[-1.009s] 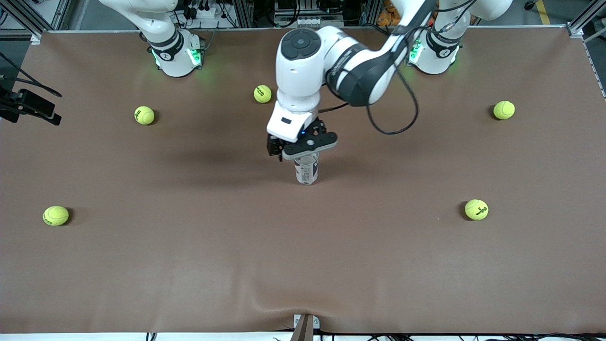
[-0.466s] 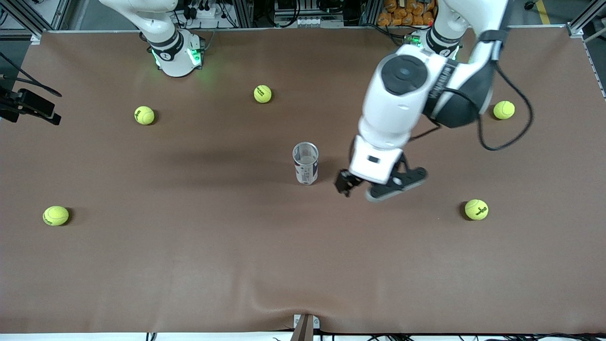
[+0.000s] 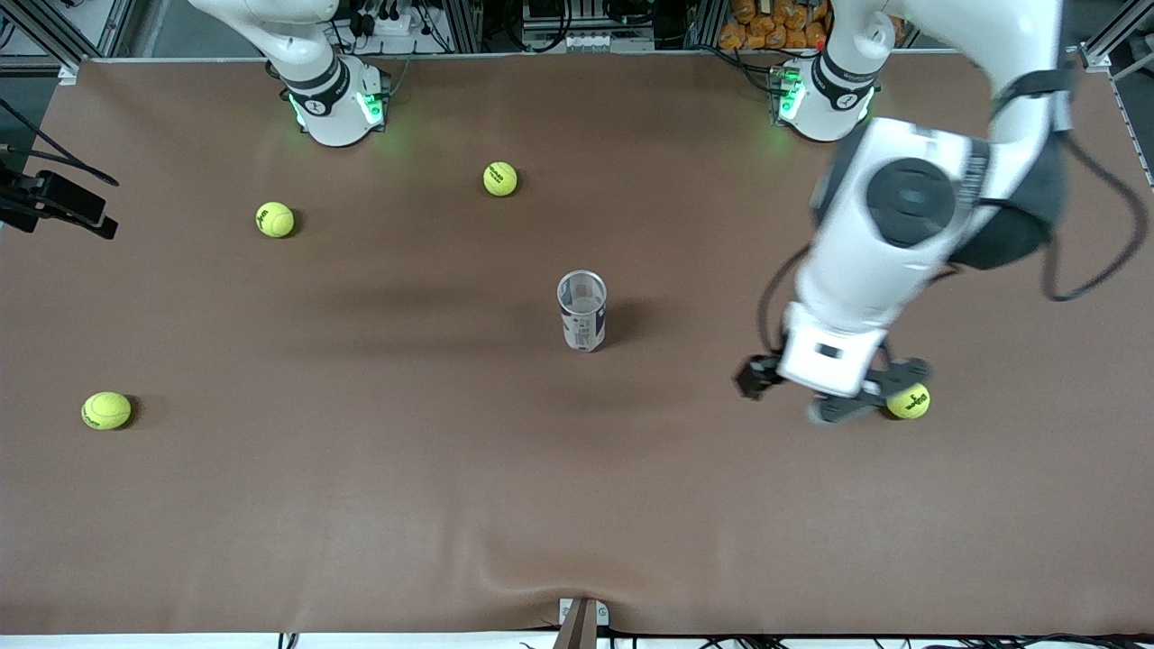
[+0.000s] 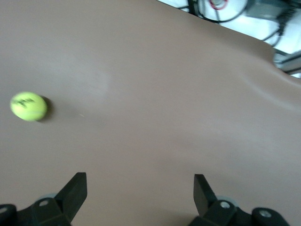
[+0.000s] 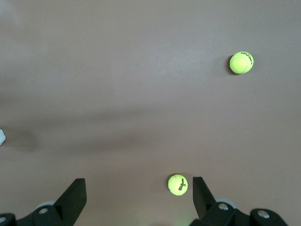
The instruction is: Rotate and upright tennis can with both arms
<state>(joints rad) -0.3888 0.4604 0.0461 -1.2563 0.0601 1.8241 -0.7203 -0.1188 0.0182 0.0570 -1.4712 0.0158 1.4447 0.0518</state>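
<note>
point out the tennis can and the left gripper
tennis can (image 3: 583,317), front view, on its upright side wall
left gripper (image 3: 831,397), front view, midway between its open fingers, over the table

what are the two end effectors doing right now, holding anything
Left end effector: open, holding nothing, up over the table beside a tennis ball.
Right end effector: open, holding nothing, over bare table.

A slim white cylindrical tennis can stands upright mid-table on brown cloth; the black left gripper, jaws apart, hovers beside a yellow-green tennis ball.
</note>
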